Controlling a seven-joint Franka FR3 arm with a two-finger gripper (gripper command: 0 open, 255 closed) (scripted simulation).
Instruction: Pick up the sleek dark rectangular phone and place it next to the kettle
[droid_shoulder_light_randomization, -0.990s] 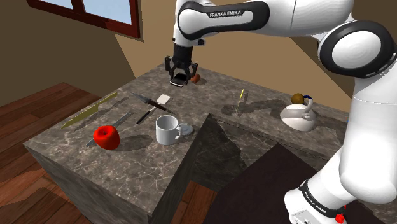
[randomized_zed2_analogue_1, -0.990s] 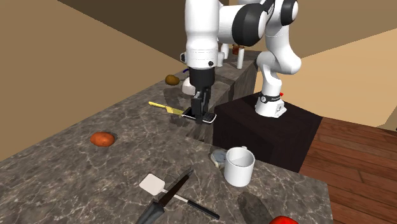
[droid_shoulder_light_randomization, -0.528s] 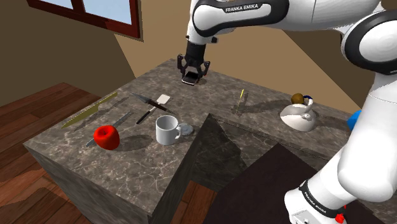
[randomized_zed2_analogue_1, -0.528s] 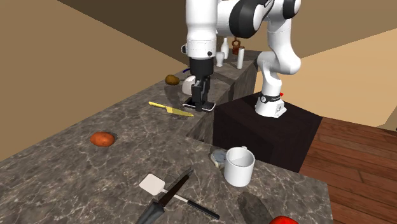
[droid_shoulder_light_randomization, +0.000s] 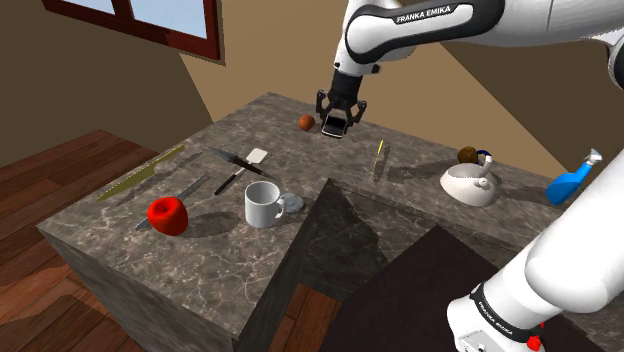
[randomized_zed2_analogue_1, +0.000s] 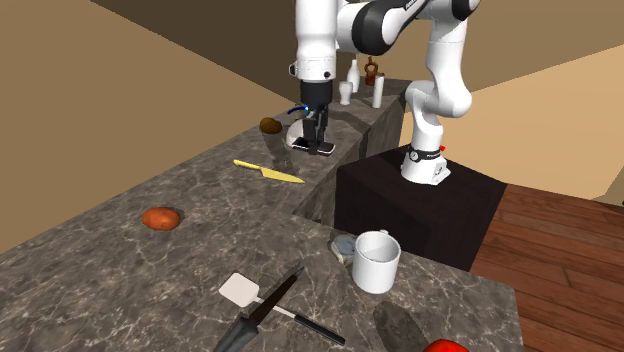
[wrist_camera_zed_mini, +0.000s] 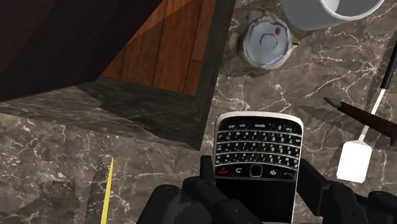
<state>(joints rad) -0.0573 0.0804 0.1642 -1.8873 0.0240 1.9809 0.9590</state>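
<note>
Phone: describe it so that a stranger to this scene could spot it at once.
Start at the dark veined counter and follow the white arm to its black claw, hanging above the counter's far side in the shoulder view. The phone is clasped there: black, silver-rimmed, with a keypad, the only thing lifted off the stone.

walls: tan (droid_shoulder_light_randomization: 250, 60) | floor: wood (droid_shoulder_light_randomization: 40, 190) | window (droid_shoulder_light_randomization: 150, 15) | counter: dark marble (droid_shoulder_light_randomization: 120, 240)
</note>
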